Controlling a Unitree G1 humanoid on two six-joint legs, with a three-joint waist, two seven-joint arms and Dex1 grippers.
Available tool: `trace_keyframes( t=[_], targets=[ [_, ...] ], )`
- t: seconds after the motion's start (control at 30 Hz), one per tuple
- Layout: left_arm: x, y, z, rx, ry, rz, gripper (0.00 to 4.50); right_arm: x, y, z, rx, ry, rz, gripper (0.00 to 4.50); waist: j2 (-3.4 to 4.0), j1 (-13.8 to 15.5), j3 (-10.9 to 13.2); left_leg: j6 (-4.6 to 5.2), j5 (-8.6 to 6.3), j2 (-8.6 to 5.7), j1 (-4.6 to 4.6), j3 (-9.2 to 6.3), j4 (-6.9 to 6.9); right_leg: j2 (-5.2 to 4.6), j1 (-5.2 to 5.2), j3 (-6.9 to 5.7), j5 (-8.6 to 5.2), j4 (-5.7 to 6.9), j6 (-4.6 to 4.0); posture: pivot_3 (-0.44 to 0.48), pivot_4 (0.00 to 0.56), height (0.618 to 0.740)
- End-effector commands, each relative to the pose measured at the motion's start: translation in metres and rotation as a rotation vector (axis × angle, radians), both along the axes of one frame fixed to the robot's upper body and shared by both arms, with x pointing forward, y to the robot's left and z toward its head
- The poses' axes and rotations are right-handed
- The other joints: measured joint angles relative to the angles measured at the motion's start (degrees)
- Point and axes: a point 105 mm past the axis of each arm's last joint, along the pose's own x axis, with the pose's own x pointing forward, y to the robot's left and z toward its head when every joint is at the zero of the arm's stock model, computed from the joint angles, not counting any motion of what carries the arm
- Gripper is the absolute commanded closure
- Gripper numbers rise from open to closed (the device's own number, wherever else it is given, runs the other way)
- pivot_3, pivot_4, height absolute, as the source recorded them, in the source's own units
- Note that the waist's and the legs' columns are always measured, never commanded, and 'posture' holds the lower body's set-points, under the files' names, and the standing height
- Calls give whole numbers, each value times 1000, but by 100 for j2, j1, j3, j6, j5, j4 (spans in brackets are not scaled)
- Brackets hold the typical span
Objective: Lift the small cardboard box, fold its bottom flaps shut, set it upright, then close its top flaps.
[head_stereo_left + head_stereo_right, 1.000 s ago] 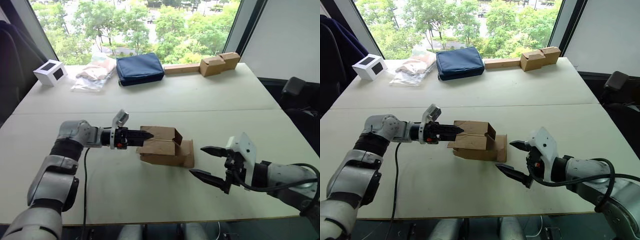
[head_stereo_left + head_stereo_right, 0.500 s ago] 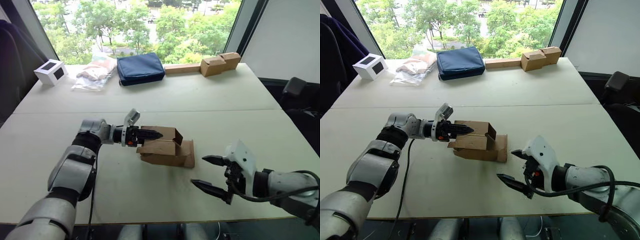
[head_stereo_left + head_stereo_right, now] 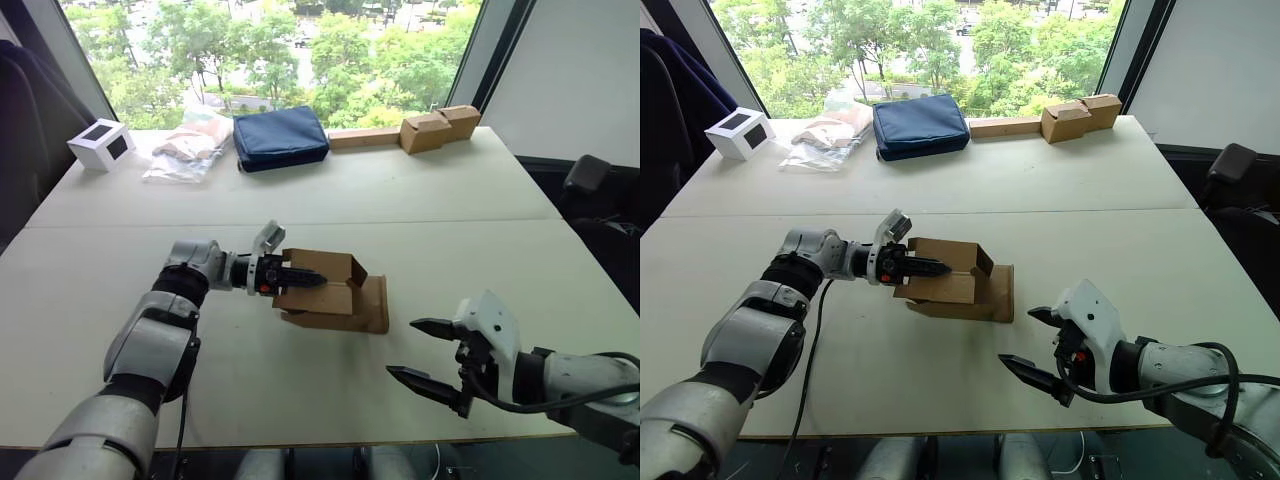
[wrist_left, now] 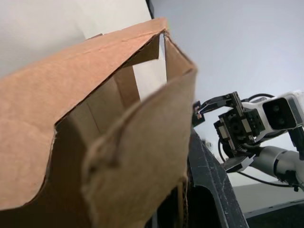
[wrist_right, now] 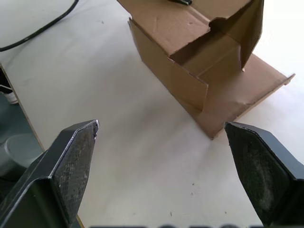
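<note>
- Small cardboard box [image 3: 325,293] lies on its side near the middle of the white worktop [image 3: 420,205], its open end turned toward the robot's right.
- At that open end the flaps [image 5: 223,33] stand apart: one lies flat on the worktop, one sticks up, and a side panel hangs partly folded across the opening.
- Left pincer [image 3: 300,279] reaches in level from the robot's left, its black fingers lying over the upper near face of the box; they look pressed close together against the cardboard, but whether they pinch a panel between them I cannot tell.
- In the left wrist view the brown cardboard sits right against the camera, with the hollow inside of the box visible.
- Right pincer [image 3: 420,350] hovers above the worktop to the right of the box and nearer the robot, well apart from it, fingers spread wide and grasping nothing.
- Along the far edge of the worktop sit a white cube box with a black window [image 3: 100,144], a clear plastic bag [image 3: 188,148], a navy blue pouch [image 3: 280,137], and a pair of tan boxes joined to a long strip [image 3: 420,129].
</note>
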Motion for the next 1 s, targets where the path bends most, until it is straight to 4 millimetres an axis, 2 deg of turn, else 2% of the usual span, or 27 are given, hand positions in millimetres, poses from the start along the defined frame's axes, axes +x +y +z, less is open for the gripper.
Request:
trace_keyframes(
  t=[0.03, 0.1, 0.17, 0.23, 0.33, 0.47, 0.5, 0.6, 0.67, 0.8, 1.0],
  targets=[
    [10, 10, 30, -50, -155, 34, 4438, 8, 5, 16, 93, -67, -4, 0, -5, -12, 3, 0, 0, 1, 0, 0, 1, 0, -1, 1, 0, 0, 0, 0, 150, 740],
    [16, 19, 54, -65, -313, 65, 4438, 25, 0, 33, 187, -149, -82, 0, -7, -15, 4, 0, 0, 5, -1, 0, 2, 2, -2, 2, 0, 0, 0, 0, 150, 740],
    [25, 23, 71, 13, -537, 105, 4438, 43, -6, 48, 288, -215, -169, 0, -8, -21, 5, 0, 0, 10, -4, -1, 3, -2, -7, 8, 0, 2, 0, 0, 150, 740],
    [28, 25, 92, 33, -685, 138, 4438, 56, -13, 58, 384, -249, -248, 0, -7, 3, 4, -3, 1, 6, -3, -1, 3, -21, -8, 7, 0, 10, -1, 0, 150, 740],
    [27, 33, 131, -16, -828, 203, 4500, 81, -19, 75, 509, -338, -370, 819, -7, 12, 4, -5, 2, -2, -7, -2, 4, -31, -10, 7, 1, 15, 0, 0, 150, 740],
    [22, 40, 149, -13, -929, 226, 4500, 107, -12, 102, 619, -446, -421, 2128, -5, -24, 3, -7, 3, -11, -9, 10, 10, -36, -24, 8, 1, 37, 0, 0, 150, 740],
    [21, 42, 154, -17, -941, 233, 4500, 112, -9, 108, 631, -465, -420, 2655, -4, -38, 3, -7, 3, -15, -8, 11, 11, -32, -31, 8, 1, 54, 0, 0, 150, 740],
    [19, 47, 166, -25, -981, 254, 4500, 123, 3, 114, 601, -506, -383, 3647, -4, -45, 3, -7, 4, -16, -9, 12, 11, -21, -42, 7, 0, 71, -1, 0, 150, 740],
    [18, 52, 173, -30, -1002, 265, 4500, 132, 9, 121, 603, -535, -370, 4476, -5, -72, 4, -7, 4, -16, -9, 12, 11, -19, -42, 7, -1, 72, -1, 0, 150, 740],
    [14, 57, 176, -35, -1006, 259, 4500, 143, 26, 135, 608, -567, -322, 4476, -4, -142, 4, -7, 4, -18, -11, 12, 12, -19, -43, 7, -1, 74, -1, 0, 150, 740],
    [10, 50, 175, -33, -1018, 217, 4500, 159, 51, 150, 625, -608, -248, 4476, -4, -160, 4, -7, 4, -16, -11, 12, 11, -16, -47, 8, -1, 78, -1, 0, 150, 740]
  ],
)
